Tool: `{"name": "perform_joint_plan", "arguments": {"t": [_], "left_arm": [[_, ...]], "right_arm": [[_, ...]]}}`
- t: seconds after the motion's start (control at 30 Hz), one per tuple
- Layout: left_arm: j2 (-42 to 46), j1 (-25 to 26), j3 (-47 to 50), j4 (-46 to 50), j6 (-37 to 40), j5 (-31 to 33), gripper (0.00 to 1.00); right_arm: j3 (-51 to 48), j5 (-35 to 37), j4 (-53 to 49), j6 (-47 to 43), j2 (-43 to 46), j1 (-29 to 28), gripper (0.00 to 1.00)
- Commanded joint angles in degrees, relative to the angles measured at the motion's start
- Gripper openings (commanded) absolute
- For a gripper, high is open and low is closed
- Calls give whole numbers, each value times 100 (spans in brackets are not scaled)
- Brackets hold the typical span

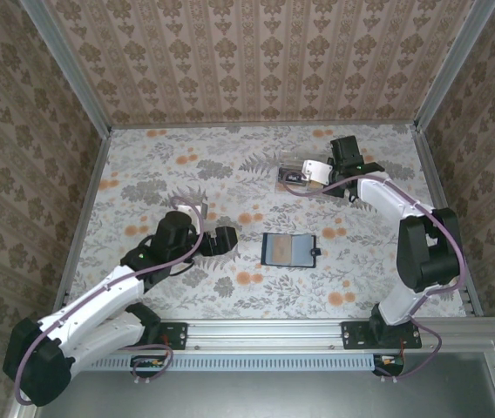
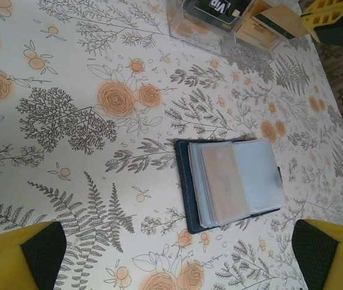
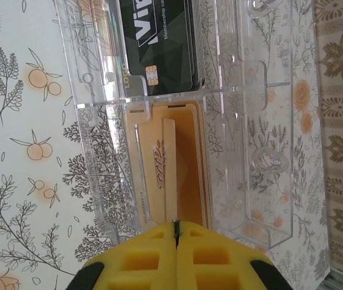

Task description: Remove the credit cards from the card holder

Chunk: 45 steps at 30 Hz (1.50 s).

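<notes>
The card holder (image 1: 290,250) lies open flat on the floral table, dark navy with clear sleeves, and a tan card (image 2: 223,184) shows in one sleeve. My left gripper (image 1: 228,239) hovers just left of the card holder (image 2: 232,181). That left gripper (image 2: 180,260) is open, with its yellow fingers (image 2: 41,257) wide apart and nothing between them. At the back right, my right gripper (image 3: 176,228) is shut on a tan credit card (image 3: 168,169), held on edge in the clear box's near compartment. My right gripper (image 1: 319,174) sits over that box.
The clear plastic box (image 1: 304,179) stands at the back right of the table. In the right wrist view, the clear box (image 3: 268,151) holds black cards (image 3: 159,42) in its far compartment and tan cards (image 3: 195,163) in the near one. Patterned walls surround the table.
</notes>
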<state>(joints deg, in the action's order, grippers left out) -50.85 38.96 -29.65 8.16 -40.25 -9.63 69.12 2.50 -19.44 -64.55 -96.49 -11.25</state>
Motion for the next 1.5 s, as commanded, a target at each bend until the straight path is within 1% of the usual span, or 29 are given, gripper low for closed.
{"name": "perform_joint_plan", "arguments": {"t": [0.0, 0.53, 0.77, 1.13, 1.47], "left_arm": [[12, -50, -179, 19, 84, -84, 100], [5, -82, -173, 53, 45, -83, 100], [-61, -91, -149, -65, 19, -127, 100], [-12, -99, -135, 25, 22, -110, 100], [-15, -117, -137, 45, 16, -101, 100]], "right_arm": [[205, -128, 19, -74, -150, 32, 0], [381, -14, 112, -303, -380, 28, 0], [558, -81, -121, -336, -311, 17, 0], [496, 70, -30, -457, -542, 58, 0], [429, 25, -4, -409, -575, 206, 0]]}}
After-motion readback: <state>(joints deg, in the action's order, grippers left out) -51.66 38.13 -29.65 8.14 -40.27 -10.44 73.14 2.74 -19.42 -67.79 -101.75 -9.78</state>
